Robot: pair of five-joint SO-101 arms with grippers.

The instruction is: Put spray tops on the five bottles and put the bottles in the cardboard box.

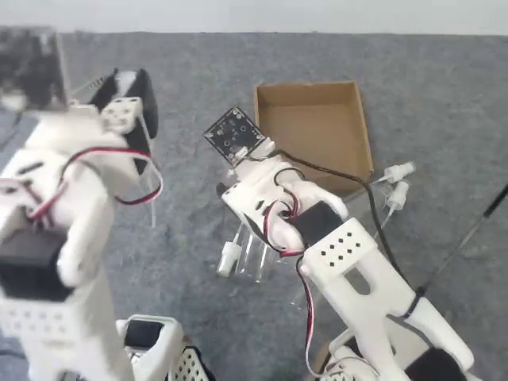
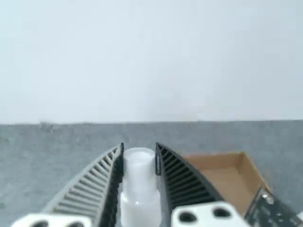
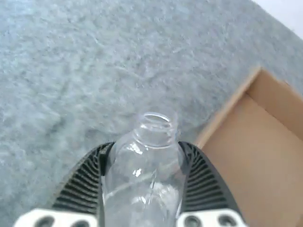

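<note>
Right gripper (image 3: 144, 146) clenching a clear uncapped plastic bottle (image 3: 142, 184) near the brown cardboard box (image 3: 265, 156), left gripper (image 2: 138, 151) pinching a white spray top (image 2: 138, 189), high view is giving me two loose white spray tops (image 1: 397, 184) lying beside the box, other clear bottles (image 1: 255, 255) lying under my right arm (image 1: 357, 262).

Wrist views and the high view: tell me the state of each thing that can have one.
left tool: shut on spray top
right tool: shut on bottle
bottle: uncapped, neck open
cardboard box: open, nothing seen inside
loose spray tops: lying unattached beside box
</note>
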